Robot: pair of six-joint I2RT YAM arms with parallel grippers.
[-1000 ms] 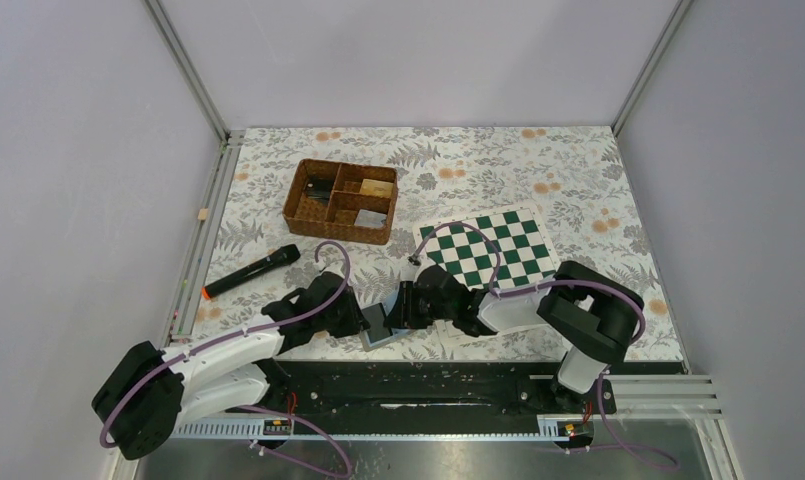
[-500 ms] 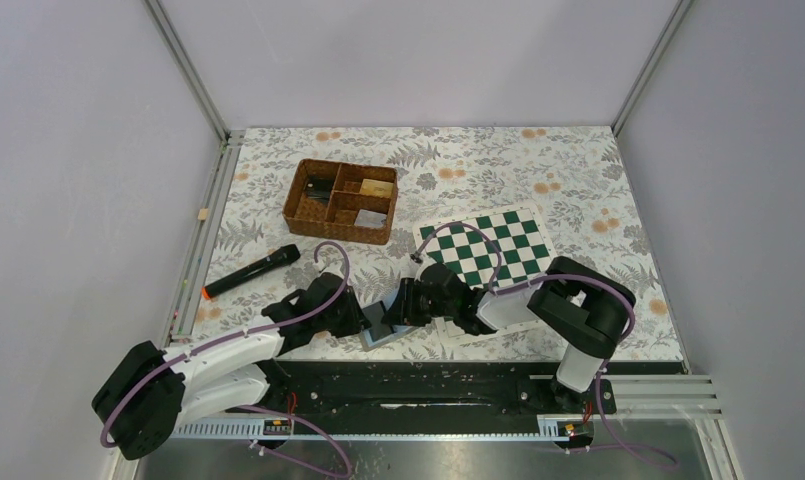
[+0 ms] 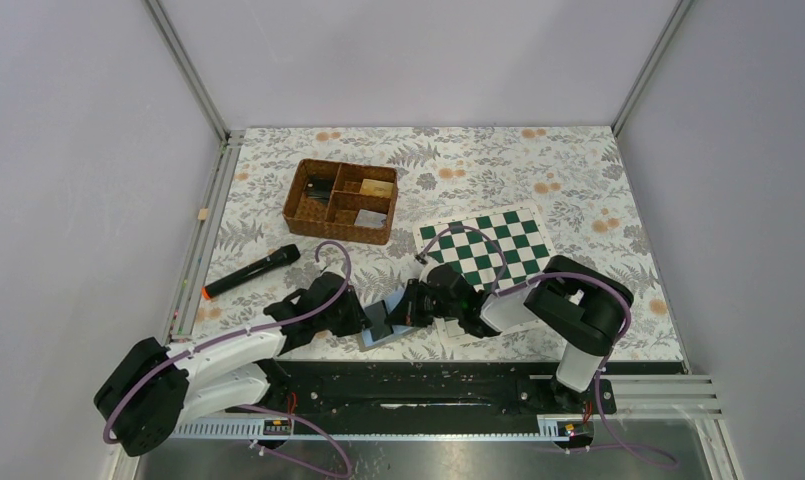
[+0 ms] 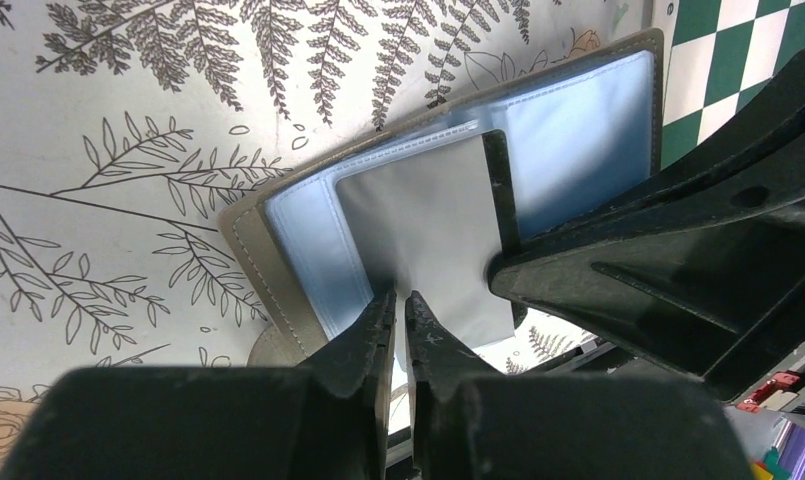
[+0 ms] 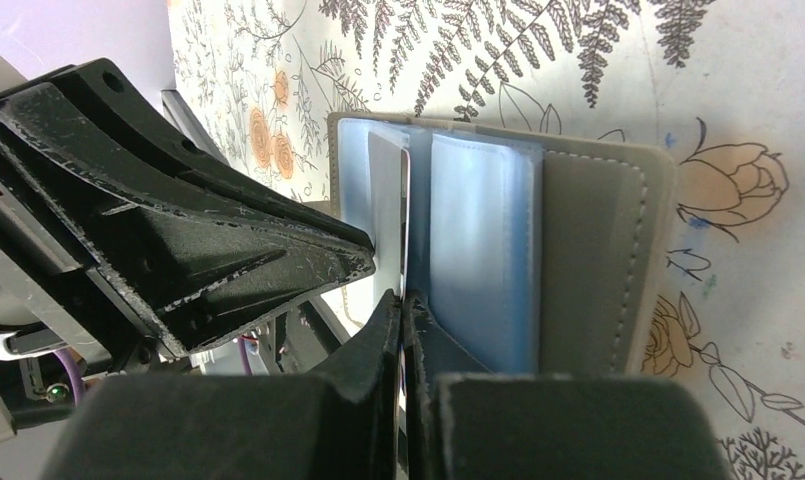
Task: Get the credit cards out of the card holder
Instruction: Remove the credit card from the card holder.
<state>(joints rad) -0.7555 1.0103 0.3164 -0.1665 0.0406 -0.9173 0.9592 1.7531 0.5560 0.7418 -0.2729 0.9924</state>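
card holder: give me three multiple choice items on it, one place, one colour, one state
1. Where does the card holder lie? A in the wicker basket; B against the far wall; C on the floral table, just left of the chessboard.
2. Its inner sleeves are: A red; B light blue; C green.
3. The holder is: A folded shut; B open; C standing on edge.
Answers: C, the top view shows it beside the board's near corner; B, both wrist views show pale blue plastic; B, its cover lies spread, sleeves exposed.
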